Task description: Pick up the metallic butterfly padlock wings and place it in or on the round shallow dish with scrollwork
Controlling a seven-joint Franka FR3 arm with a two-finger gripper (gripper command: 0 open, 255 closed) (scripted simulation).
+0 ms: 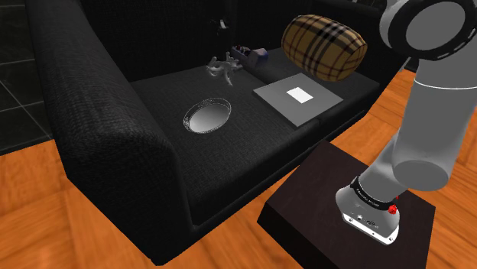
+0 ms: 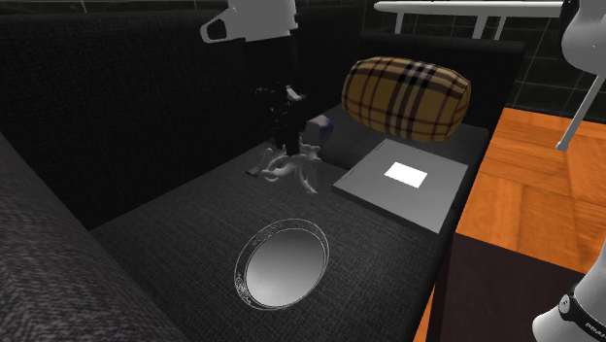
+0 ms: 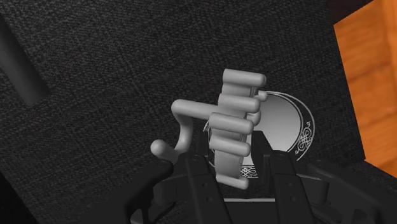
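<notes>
A grey butterfly-shaped padlock [image 3: 232, 127] with ribbed wings and a curved shackle sits between my black fingers. My gripper [image 3: 238, 162] is shut on it. In the second exterior view the padlock [image 2: 286, 165] hangs just over the black sofa seat, near the backrest, with the gripper [image 2: 286, 144] coming down onto it from above. The round shallow dish [image 2: 282, 262] with a scrollwork rim lies flat on the seat, nearer the front edge. In the shoulder view the padlock [image 1: 222, 67] is behind the dish [image 1: 207, 115]. In the wrist view the dish [image 3: 286, 124] shows behind the padlock.
A plaid barrel cushion [image 1: 325, 46] leans at the back of the sofa. Beside the dish lies a flat grey pad [image 1: 298, 98] with a white square. A small purple-grey box [image 2: 319, 126] stands close behind the padlock. The sofa arm [image 1: 99, 145] and the dark stand [image 1: 344, 206] flank the seat.
</notes>
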